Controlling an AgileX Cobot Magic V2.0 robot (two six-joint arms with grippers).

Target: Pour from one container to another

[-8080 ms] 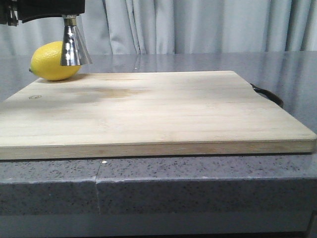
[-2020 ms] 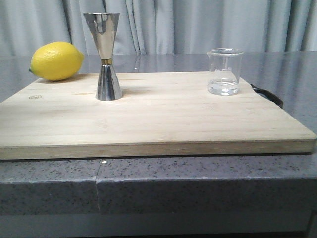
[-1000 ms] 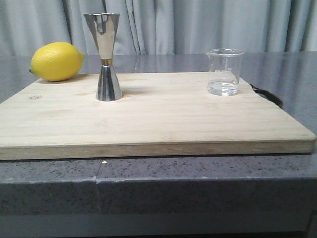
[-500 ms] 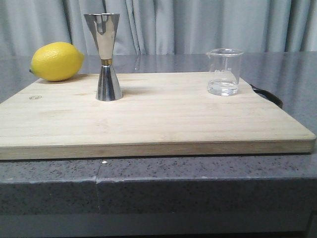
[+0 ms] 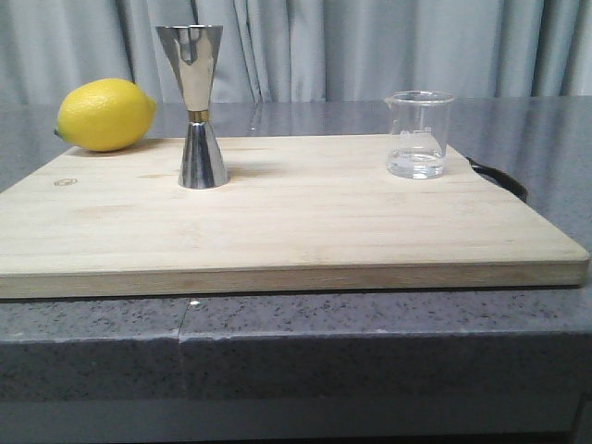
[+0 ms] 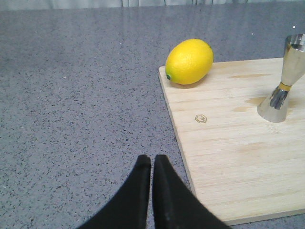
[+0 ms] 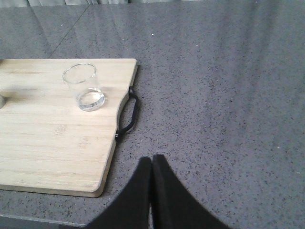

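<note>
Nothing has shifted in the last seconds: beaker (image 5: 420, 135) and jigger (image 5: 195, 105) stand apart on the board (image 5: 296, 222); both grippers (image 6: 147, 168) (image 7: 151, 168) rest clenched and empty over the worktop, so pouring looks finished

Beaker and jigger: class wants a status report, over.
Left gripper and right gripper shut, empty, off the board. Beaker and jigger upright, apart on cutting board. Lemon beside jigger, not between.
</note>
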